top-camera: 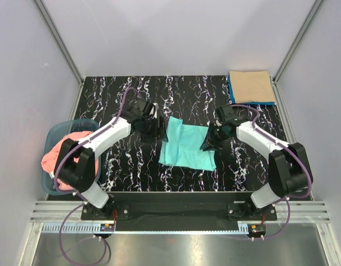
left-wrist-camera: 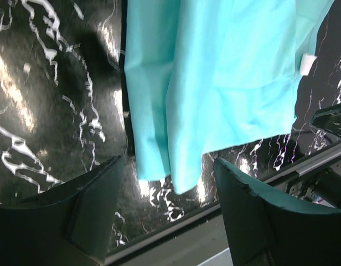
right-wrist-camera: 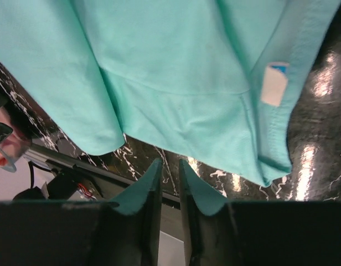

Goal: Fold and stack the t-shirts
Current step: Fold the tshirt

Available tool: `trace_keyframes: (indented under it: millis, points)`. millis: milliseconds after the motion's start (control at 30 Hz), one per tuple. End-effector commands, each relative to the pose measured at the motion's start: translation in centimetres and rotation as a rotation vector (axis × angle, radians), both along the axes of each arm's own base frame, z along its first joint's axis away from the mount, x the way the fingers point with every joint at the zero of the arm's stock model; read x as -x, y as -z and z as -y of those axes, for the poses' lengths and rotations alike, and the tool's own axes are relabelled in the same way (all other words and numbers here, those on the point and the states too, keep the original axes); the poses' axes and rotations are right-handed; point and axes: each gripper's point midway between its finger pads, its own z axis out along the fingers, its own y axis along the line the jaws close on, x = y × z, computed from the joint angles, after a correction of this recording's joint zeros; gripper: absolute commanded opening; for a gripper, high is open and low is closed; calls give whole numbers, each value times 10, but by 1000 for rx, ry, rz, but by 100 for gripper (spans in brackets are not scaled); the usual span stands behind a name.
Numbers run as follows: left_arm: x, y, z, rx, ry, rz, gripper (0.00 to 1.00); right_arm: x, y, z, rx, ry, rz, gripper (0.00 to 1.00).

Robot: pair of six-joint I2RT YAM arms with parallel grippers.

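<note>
One salmon pink shirt (top-camera: 61, 154) lies in the basket (top-camera: 75, 122); left pincer (left-wrist-camera: 168, 162) wide open, right pincer (right-wrist-camera: 170, 164) barely ajar, empty.

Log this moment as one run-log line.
turquoise-green t-shirt: partly folded, centre | left pincer: open, empty | right pincer: slightly open, empty | tan-beige t-shirt: folded, far-right corner | salmon pink t-shirt: in basket
</note>
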Motion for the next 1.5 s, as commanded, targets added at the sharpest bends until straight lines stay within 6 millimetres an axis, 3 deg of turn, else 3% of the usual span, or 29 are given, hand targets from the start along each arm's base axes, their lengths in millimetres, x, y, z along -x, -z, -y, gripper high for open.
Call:
trace_keyframes:
  millis: [0,267,400,567,800,1133,1200,1300,1467]
  points:
    - [-25,-17,23,73,54,94,71,-18,-15,0,-115,-22,78,22]
    - [-35,10,34,54,72,45,68,-45,-3,2,-199,-26,48,7]
    - [-40,10,41,70,83,49,65,-49,7,5,-191,-29,16,1]
    - [-43,10,47,88,87,38,56,-55,22,17,-175,-7,-1,0]
    - [-40,13,52,103,83,-4,38,-60,36,17,-186,-22,-15,0]
    - [-39,15,55,69,82,-45,35,-61,61,21,-163,-9,-47,0]
    - [-38,18,55,52,85,-47,30,-61,65,22,-158,-5,-50,0]
    - [-40,19,55,22,88,-42,3,-59,67,23,-154,-1,-56,0]
    - [-41,7,64,-47,54,-24,0,-59,72,27,-128,20,-65,0]
